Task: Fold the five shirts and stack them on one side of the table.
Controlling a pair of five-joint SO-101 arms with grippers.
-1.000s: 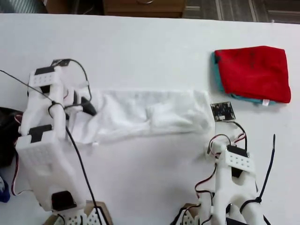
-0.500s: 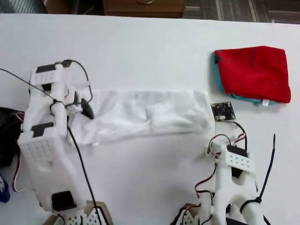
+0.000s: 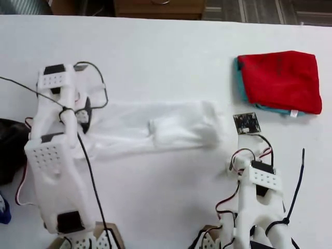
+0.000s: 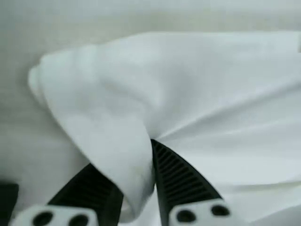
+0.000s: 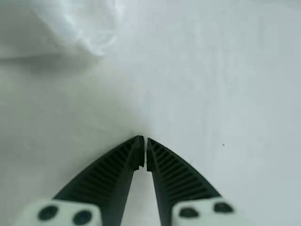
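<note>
Shells: my left arm (image 3: 52, 161), lower left of the frame, and my right arm (image 3: 262, 179), lower right, are white plastic with dotted panels.
Cables: black leads (image 3: 91, 181); red and white wires at my joints.
Fingers: black ribbed fingers (image 5: 176, 181) on white bases with dark holes.

White worktop (image 3: 171, 57). A white shirt (image 3: 171, 129) lies on it, crumpled in a long strip across the middle and toward the left. On the right side, well apart, a folded teal shirt (image 3: 240, 83) lies flat with a folded red shirt (image 3: 282, 80) stacked on it.
</note>
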